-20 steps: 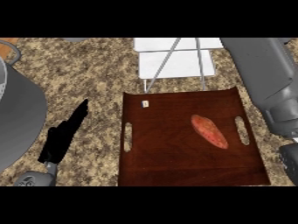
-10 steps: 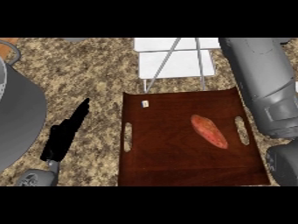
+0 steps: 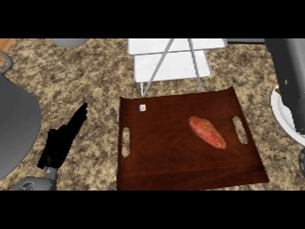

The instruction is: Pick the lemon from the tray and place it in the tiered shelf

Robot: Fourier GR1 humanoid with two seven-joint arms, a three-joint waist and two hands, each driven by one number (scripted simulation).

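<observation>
A dark brown tray with two handle slots lies in the middle of the counter. On its right half rests an oblong orange-red item, looking more like a sweet potato than a lemon. Beyond the tray's far edge stands the white tiered shelf with thin metal legs. My left hand lies left of the tray, black fingers straight and pointing away, holding nothing. My right forearm runs along the right edge, apart from the tray; its hand is out of view.
A large grey pot fills the left side. A white plate sits at the right edge, partly under my right forearm. A small white tag lies at the tray's far left corner. Speckled counter shows between pot and tray.
My right forearm has swung to the right, away from the shelf and the tray's right side. The left hand, the tray and the orange-red item have stayed put.
</observation>
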